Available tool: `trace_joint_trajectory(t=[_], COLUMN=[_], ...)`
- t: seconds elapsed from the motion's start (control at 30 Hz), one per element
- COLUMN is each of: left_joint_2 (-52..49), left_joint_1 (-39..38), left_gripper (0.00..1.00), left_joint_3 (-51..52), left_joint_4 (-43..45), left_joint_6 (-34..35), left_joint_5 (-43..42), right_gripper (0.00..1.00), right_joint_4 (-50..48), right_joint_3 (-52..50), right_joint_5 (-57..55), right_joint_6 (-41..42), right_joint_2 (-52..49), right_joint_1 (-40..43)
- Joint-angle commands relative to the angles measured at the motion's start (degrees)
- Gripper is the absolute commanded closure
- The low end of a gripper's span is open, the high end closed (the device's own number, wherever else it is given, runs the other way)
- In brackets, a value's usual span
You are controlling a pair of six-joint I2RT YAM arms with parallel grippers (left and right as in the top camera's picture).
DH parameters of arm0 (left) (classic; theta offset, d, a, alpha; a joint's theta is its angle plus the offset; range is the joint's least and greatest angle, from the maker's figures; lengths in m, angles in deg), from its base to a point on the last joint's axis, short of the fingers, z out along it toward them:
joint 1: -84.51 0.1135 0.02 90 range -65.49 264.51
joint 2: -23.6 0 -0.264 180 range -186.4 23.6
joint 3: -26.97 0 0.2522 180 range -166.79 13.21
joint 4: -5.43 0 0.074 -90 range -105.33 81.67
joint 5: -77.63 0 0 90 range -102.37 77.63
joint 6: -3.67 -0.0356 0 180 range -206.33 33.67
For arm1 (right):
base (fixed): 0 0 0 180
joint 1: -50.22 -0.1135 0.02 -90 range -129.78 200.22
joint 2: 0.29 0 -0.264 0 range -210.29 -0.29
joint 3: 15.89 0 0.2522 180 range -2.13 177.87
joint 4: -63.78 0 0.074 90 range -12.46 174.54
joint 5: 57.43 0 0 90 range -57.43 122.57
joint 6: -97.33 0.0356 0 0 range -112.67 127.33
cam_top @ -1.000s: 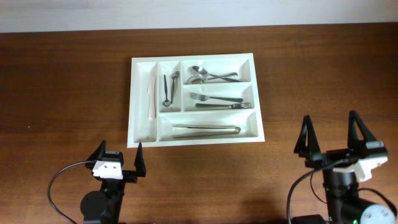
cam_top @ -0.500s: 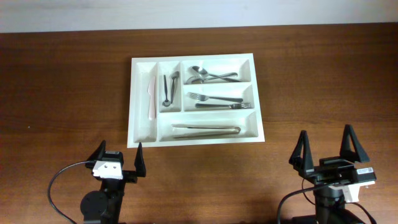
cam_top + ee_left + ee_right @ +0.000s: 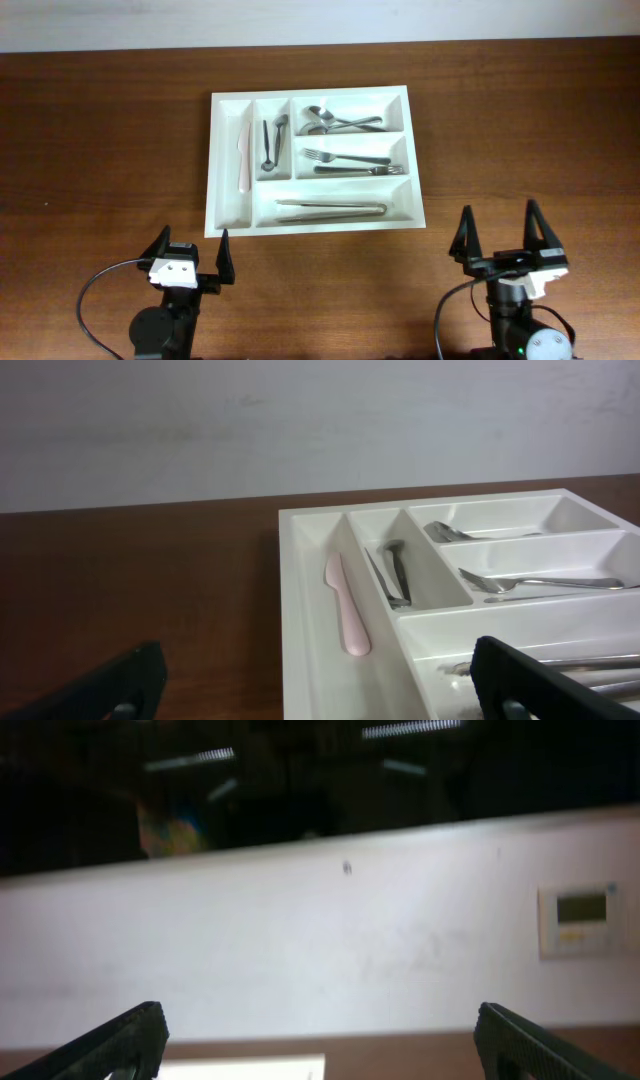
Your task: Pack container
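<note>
- Container: the white container point(image 3: 225, 170) lies flat on the brown tabletop point(image 3: 110, 150), in the middle and toward the far side. It is ahead of both hands, and neither hand touches it.
- Leftmost upright compartment: one pale pink knife point(image 3: 243, 150) lies along its length. The left wrist view shows the same knife point(image 3: 345, 610) just inside the container's left rim point(image 3: 290, 610).
- Second upright compartment: two small dark utensils point(image 3: 270, 140) lie side by side.
- Far long compartment: metal spoons point(image 3: 335, 120), with their bowls toward the left end.
- Middle long compartment: a metal fork point(image 3: 345, 157), with a second long metal piece just beside it.
- Near long compartment: metal tongs point(image 3: 330, 209), lying lengthwise.
- Left hand: the left hand point(image 3: 193, 238) is near the front edge of the tabletop, just in front of the container's near left corner. Its fingers are spread wide and nothing is between them.
- Right hand: the right hand point(image 3: 499, 222) is to the front right of the container and apart from it. Its fingers are also spread wide and it carries nothing.
- Right wrist view: it shows mostly a pale wall point(image 3: 300, 950) with a small panel point(image 3: 585, 920) on it.
</note>
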Motion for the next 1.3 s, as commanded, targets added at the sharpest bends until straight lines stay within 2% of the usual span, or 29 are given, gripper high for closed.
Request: trace_joint_trajectory(t=[0.0, 0.2, 0.43, 1.27], left_joint_2=[0.55, 0.55, 0.55, 0.55], left_joint_1=[0.22, 0.22, 0.22, 0.22], left_gripper=[0.01, 0.01, 0.01, 0.01], left_joint_3=[0.55, 0.55, 0.55, 0.55], left_joint_4=[0.17, 0.17, 0.17, 0.17], left_joint_6=[-1.07, -1.07, -1.07, -1.07], left_joint_5=[0.61, 0.61, 0.61, 0.61], right_gripper=[0.01, 0.01, 0.01, 0.01], right_joint_4=[0.87, 8.46, 23.02, 23.21], right_joint_3=[-1.9, -1.9, -1.9, -1.9], right_joint_5=[-0.76, -0.72, -0.5, -0.52], right_joint_6=[0.39, 0.44, 0.44, 0.24], right_joint_2=[0.59, 0.59, 0.59, 0.59], right_joint_1=[-0.5, -0.52, -0.52, -0.52])
